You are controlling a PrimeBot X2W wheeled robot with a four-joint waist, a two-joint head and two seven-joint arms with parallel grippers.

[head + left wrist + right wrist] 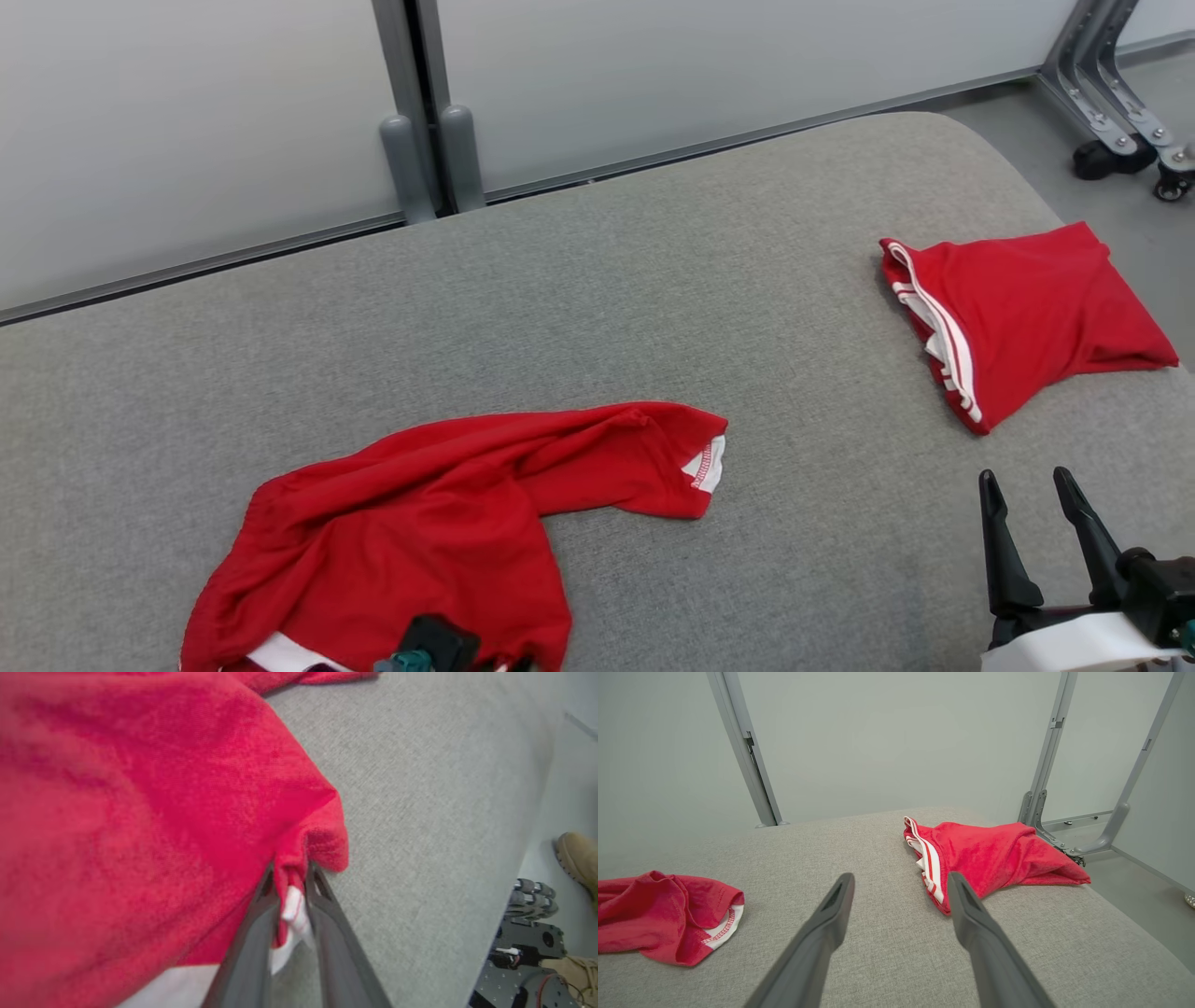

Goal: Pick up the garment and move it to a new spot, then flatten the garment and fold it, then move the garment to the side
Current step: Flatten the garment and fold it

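The garment (420, 523) is a crumpled red piece with white trim, lying at the near left of the grey surface. It also shows at the left of the right wrist view (658, 910). My left gripper (292, 875) is shut on a bunched red-and-white edge of the garment (140, 812), pinched between both fingers. In the head view the dark body of that gripper (437, 646) peeks out at the garment's near edge. My right gripper (1025, 478) hovers open at the near right with nothing between its fingers (831, 910), well apart from the garment.
A second red garment (1027, 308) with white stripes lies folded at the far right of the grey padded surface (653, 308), close to its right edge. Pale wall panels and a grey post (429, 140) stand behind. A person's tan boots (577, 858) are on the floor beside the surface.
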